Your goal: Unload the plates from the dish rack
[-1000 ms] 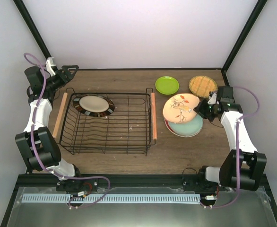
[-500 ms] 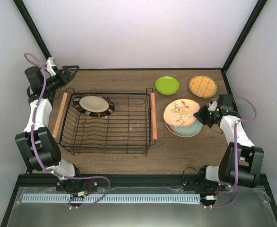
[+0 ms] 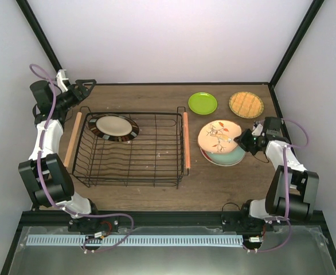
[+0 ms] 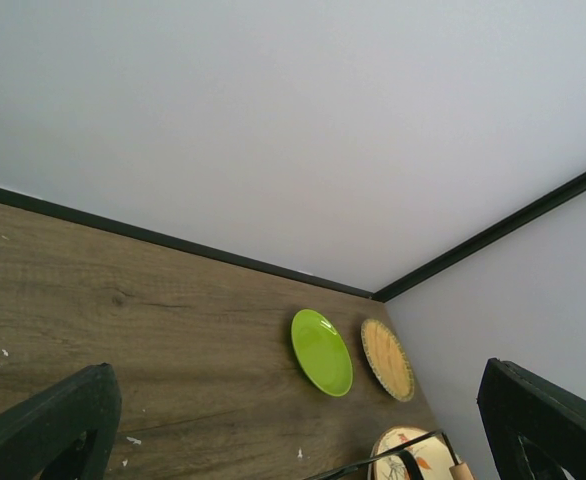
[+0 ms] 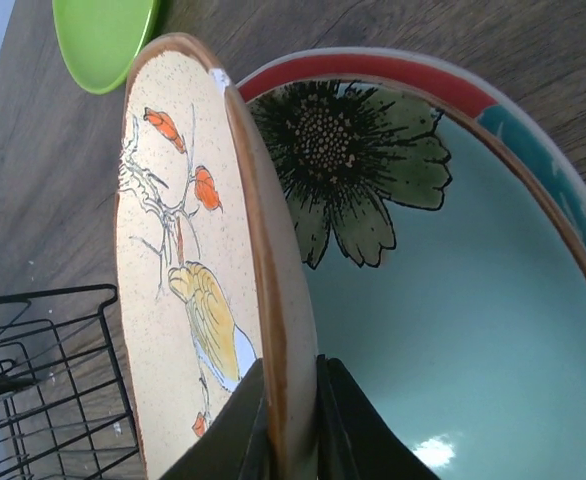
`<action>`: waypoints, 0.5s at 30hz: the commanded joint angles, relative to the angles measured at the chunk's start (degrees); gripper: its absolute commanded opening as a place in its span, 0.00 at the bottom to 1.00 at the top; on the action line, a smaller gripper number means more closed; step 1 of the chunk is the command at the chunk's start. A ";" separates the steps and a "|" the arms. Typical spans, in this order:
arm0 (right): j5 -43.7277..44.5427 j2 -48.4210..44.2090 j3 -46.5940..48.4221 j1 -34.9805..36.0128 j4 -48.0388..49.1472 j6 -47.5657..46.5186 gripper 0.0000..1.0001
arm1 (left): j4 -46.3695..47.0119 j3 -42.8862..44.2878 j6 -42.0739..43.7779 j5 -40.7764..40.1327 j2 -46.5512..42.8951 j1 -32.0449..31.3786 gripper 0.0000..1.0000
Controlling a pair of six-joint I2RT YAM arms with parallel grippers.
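The left claw, its fingertips visible in its wrist view, is held wide apart with nothing in it, past the dish rack's far-left corner. 1 dark-rimmed cream plate lies in the rack. On the bench, the flowered plate is largely covered by the tilted beige plate, whose rim is pinched in the nearly closed right claw.

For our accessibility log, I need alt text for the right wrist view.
The right gripper pinches the rim of a beige plate painted with a bird, holding it tilted over a teal flower plate. A green plate and the black dish rack lie beyond.
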 commanded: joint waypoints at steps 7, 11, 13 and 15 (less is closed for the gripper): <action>1.57 3.66 0.10 -1.47 1.75 -0.80 0.36 | 1.53 0.69 0.44 0.45 0.41 -0.39 1.00; 2.17 4.47 -0.02 -1.46 1.80 -1.07 0.49 | 1.53 0.67 0.45 0.37 0.67 -0.40 1.00; 2.74 4.82 0.16 -1.41 1.35 -1.37 0.55 | 1.53 0.71 0.44 0.28 0.74 -0.36 1.00; 3.57 5.03 0.52 -1.48 0.55 -1.82 0.64 | 1.60 0.81 0.45 0.21 0.83 -0.39 1.00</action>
